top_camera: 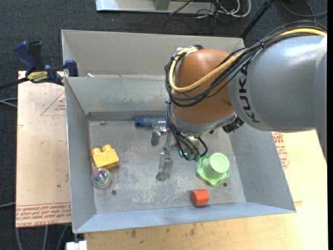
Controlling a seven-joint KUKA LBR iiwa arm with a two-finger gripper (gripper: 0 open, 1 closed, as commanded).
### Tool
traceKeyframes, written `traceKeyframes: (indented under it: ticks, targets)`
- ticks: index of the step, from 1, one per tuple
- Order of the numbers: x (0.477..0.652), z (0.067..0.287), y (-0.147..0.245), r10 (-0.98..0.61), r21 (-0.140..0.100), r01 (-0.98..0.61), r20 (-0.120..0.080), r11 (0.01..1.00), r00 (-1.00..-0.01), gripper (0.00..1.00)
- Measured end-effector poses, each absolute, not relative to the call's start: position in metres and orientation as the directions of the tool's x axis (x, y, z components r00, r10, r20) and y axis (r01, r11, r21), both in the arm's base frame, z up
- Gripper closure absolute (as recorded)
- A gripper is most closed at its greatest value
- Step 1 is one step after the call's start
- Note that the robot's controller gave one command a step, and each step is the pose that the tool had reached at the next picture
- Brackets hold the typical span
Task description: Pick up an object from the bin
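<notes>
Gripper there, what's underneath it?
Bare grey floor of the bin shows below the gripper; a green cup lies close beside it. The arm's orange cover hides the floor behind.

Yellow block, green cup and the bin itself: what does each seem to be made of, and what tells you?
Yellow block: likely moulded plastic, smooth, bright even colour, studs on top. Green cup: likely plastic too, glossy, one even colour. Bin: dull grey sheet metal, scuffed floor.

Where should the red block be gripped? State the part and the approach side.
Probably its left and right faces, from straight above: the red block has bare floor on both those sides, while the bin's front wall rises close to its near face.
</notes>
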State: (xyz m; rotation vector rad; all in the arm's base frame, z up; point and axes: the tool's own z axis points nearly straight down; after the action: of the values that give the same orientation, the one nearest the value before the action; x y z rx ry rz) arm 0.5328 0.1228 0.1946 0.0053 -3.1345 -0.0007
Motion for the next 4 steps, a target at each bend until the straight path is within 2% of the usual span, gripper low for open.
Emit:
traceKeyframes:
  ticks: [1,2,3,4]
  targets:
    - [0.522,0.133,0.181,-0.224,0.002,-0.224,0.003,0.975,-0.975,0.0]
    - [0.589,0.08,0.2,0.116,0.001,0.116,0.0,0.993,-0.993,0.0]
    - [0.579,0.069,0.253,0.028,0.003,0.028,-0.002,1.0,-1.0,0.0]
    - [0.58,0.07,0.25,0.034,0.002,0.034,-0.002,0.999,-0.999,1.0]
